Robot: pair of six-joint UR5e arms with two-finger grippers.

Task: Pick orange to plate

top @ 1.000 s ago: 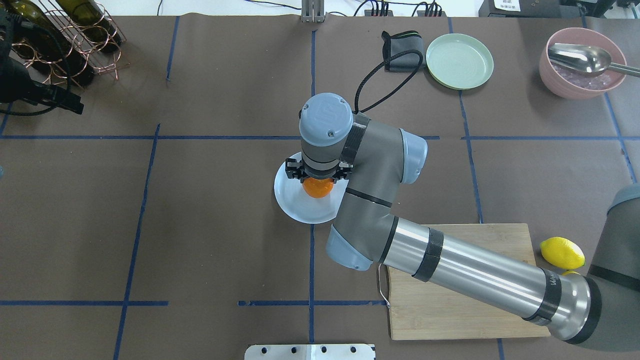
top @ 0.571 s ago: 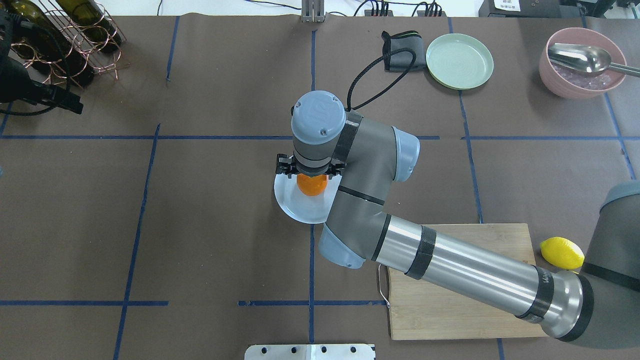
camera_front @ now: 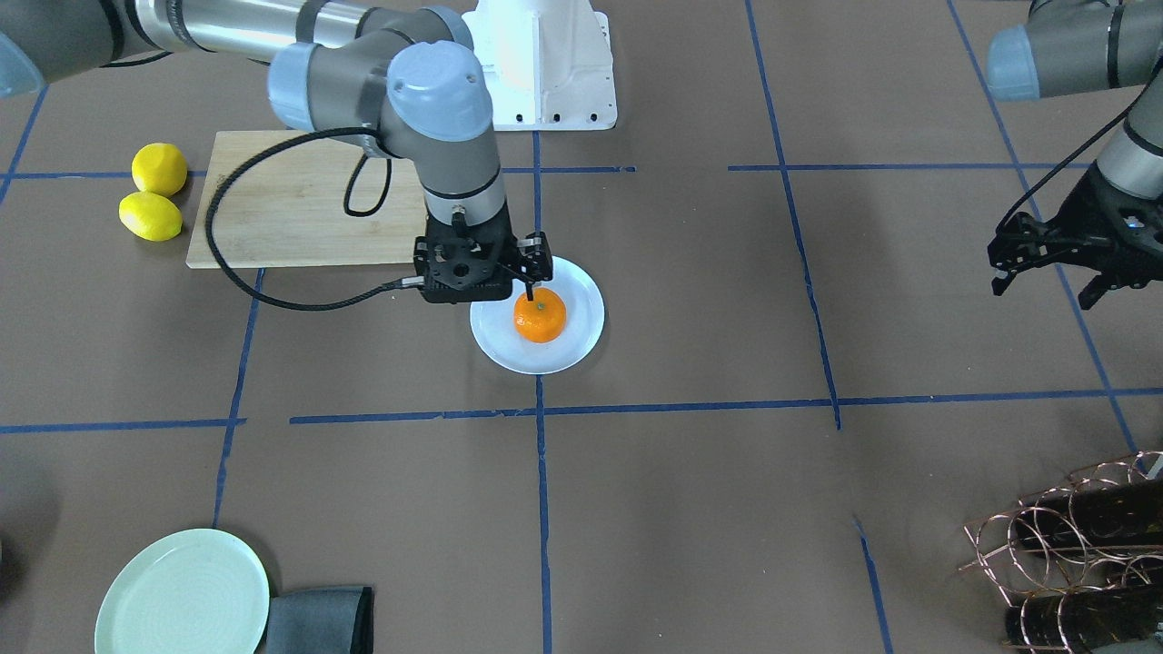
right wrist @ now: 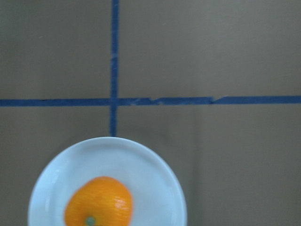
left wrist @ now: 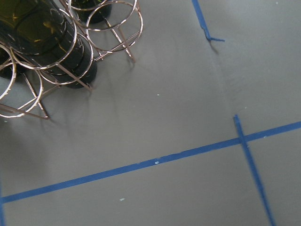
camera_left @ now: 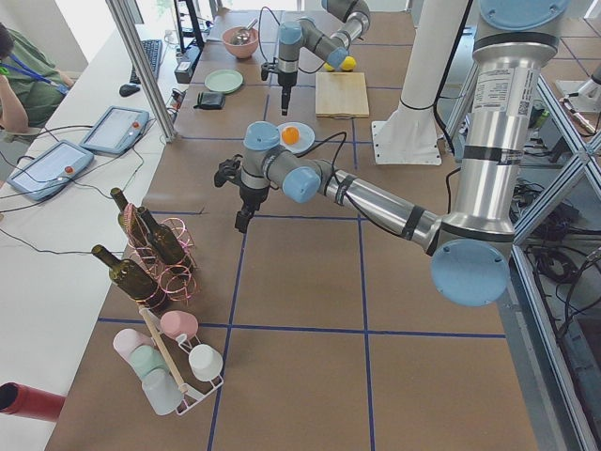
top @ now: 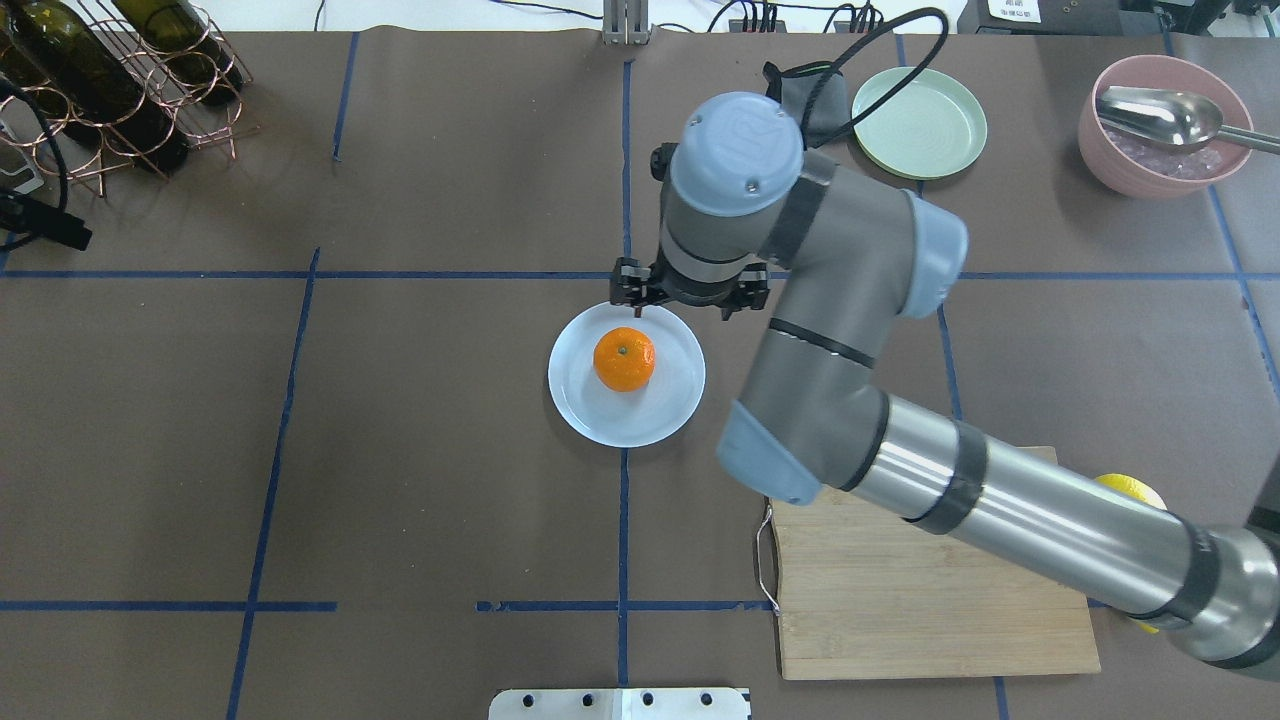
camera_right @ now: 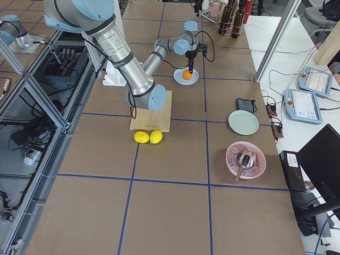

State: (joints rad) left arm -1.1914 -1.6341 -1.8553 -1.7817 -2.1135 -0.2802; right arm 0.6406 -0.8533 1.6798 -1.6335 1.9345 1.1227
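The right gripper (top: pixel 688 298) is being held raised near the white plate's (top: pixel 578 405) rim, fingers spread wide, nothing grasped. The orange (top: pixel 624 359) is resting at that plate's middle. The left gripper (camera_front: pixel 1042 277) is being held parted and empty, well apart.

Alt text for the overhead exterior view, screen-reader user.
An orange sits on a white plate at mid-table; the right gripper hangs open at the plate's upper edge in frame. Around them: a pale green plate, a pink bowl, a wooden board and a bottle rack.
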